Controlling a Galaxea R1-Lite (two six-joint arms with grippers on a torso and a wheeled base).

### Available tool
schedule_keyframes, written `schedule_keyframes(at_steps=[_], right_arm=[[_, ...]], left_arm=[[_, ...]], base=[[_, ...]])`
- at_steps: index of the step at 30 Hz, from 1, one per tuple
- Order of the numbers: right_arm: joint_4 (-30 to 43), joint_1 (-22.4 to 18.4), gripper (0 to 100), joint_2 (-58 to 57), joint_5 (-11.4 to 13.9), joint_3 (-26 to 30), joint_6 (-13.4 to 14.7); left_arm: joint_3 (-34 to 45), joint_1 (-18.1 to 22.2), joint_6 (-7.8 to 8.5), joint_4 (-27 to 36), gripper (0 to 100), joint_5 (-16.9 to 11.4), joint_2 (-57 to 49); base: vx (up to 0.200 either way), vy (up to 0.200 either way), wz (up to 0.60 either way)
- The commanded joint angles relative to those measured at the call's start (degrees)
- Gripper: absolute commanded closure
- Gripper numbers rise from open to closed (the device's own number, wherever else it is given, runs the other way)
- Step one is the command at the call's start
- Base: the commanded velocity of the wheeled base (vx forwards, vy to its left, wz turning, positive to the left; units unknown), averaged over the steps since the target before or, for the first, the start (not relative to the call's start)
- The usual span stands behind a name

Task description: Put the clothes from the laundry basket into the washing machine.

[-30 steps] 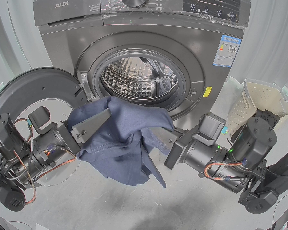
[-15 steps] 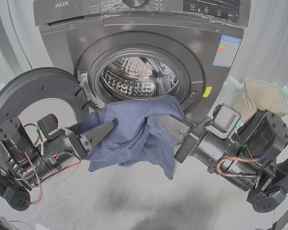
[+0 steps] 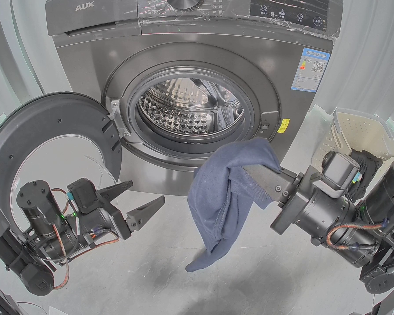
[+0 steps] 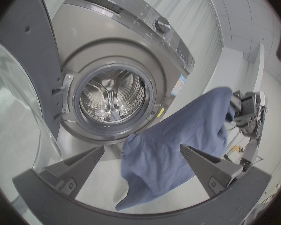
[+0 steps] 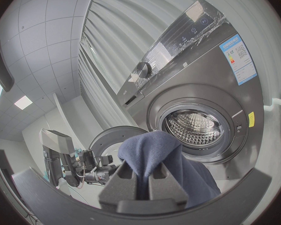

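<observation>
I find the scene brightly and evenly lit from overhead; a ceiling light panel (image 5: 23,102) glows in the right wrist view. Glare sits on the drum (image 3: 190,103) and on the film over the control panel (image 3: 289,5), and a soft shadow lies on the floor (image 3: 232,295). Both wrist views bow strongly, with black corners.

The left gripper (image 3: 146,190) has moved away from the dark navy cotton garment (image 3: 221,197), its fingers still spread, and drawn back low beside the round grey open door (image 3: 52,123). The garment was held by the right gripper and lay loosely between the open left fingers. It now hangs limp from the right gripper (image 3: 256,174) alone, which has shifted right, off the drum opening's lower right rim.
</observation>
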Motion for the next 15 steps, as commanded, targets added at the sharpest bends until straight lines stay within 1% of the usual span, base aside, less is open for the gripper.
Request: schedule_keyframes(at_steps=[1,2,4,10,15], right_arm=[[-0.5,-0.3,100,-1.2,0.0,1.1,0.3],[-0.5,-0.3,100,-1.2,0.0,0.8,0.3],[-0.4,-0.3,100,-1.2,0.0,0.5,0.3],[-0.4,-0.2,100,-0.3,-0.1,0.3,0.4],[-0.6,-0.3,100,1.9,-0.3,0.4,0.5]], left_arm=[[1.3,-1.3,2.43,-0.8,0,-0.1,4.3],[1.3,-1.9,2.87,-0.8,0,-0.1,4.0],[1.8,-3.2,3.22,-0.8,0,-0.3,3.4],[4.6,-9.5,3.57,-0.7,0,-0.2,-1.5],[6.2,-11.9,3.84,-0.7,0,0.0,-1.9]], base=[[0.000,0.000,0.00],[0.000,0.000,0.00],[0.000,0.000,0.00],[0.000,0.000,0.00],[0.000,0.000,0.00]])
